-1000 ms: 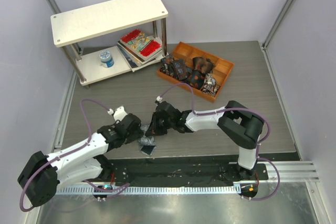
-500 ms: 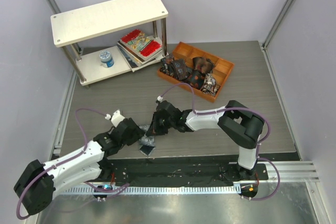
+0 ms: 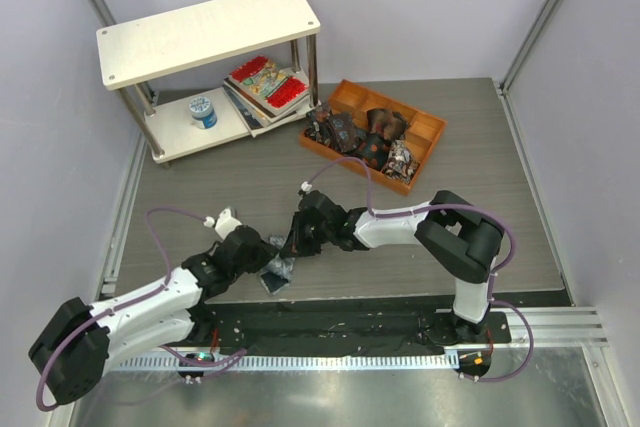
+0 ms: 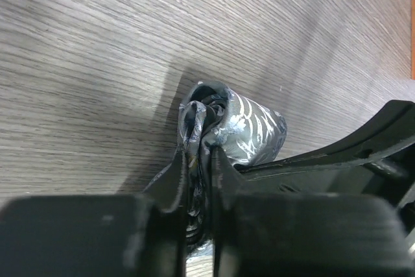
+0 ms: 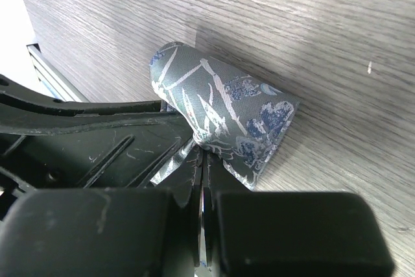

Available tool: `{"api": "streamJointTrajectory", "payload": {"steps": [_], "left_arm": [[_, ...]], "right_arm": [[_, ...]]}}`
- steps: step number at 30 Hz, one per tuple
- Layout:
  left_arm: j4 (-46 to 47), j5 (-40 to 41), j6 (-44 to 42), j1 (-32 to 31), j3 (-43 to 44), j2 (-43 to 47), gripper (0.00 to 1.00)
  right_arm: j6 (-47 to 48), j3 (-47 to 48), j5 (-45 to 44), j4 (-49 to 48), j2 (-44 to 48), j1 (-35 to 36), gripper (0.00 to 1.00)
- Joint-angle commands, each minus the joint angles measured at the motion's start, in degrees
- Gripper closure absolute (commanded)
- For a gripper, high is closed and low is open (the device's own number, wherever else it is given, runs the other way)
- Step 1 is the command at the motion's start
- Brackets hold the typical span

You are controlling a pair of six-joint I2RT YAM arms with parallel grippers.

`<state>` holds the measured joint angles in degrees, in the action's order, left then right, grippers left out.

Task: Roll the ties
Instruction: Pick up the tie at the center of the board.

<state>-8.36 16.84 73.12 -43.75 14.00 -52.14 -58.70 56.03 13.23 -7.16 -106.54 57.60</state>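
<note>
A grey-blue tie with a pale pattern lies partly rolled on the table between my two grippers. In the left wrist view the roll stands on the wood, and my left gripper is shut on its inner fabric. In the right wrist view my right gripper is shut on the lower edge of the roll. In the top view the left gripper and right gripper meet at the tie. Several small dark rolled ties sit in the orange tray.
A white two-level shelf stands at the back left, with red-patterned books and a blue-and-white can on its lower level. A black mat runs along the near edge.
My left arm has lowered and shifted slightly toward the tie. The tie's loose end has moved a little to the left. The right arm has hardly moved.
</note>
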Motion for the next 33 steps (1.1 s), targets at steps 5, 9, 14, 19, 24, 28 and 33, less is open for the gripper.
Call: {"api": "streamJointTrajectory", "payload": {"steps": [5,9,14,19,24,28,33], "left_arm": [[-7.1,-2.8,-1.6,-0.6,-1.5,-2.1,1.0],[-7.8,-2.6,-2.0,-0.7,0.1,-2.3,1.0],[-9.1,-2.3,-2.3,-0.7,2.1,-1.6,1.0],[-9.9,-2.3,-2.5,-1.0,3.8,-0.9,1.0],[-12.6,-1.8,-3.9,-1.1,8.2,-0.7,1.0],[-14.3,-1.5,-4.8,-1.2,11.7,-0.9,1.0],[-15.2,-1.9,-5.7,-1.3,15.8,-2.1,1.0]], "right_arm": [[-0.2,-1.4,-1.3,-1.6,2.8,-1.3,0.93],[-0.5,-6.1,-3.5,-4.4,9.9,-4.1,0.75],[-2.1,-15.2,-7.8,-7.1,22.5,-9.0,0.58],[-4.0,-20.8,-12.4,-6.6,30.8,-12.2,0.54],[-5.2,-25.4,-15.7,-5.7,37.7,-15.3,0.53],[-5.4,-26.9,-16.6,-4.6,40.8,-16.6,0.53],[-6.4,-29.1,-19.3,-3.7,45.3,-17.9,0.53]]}}
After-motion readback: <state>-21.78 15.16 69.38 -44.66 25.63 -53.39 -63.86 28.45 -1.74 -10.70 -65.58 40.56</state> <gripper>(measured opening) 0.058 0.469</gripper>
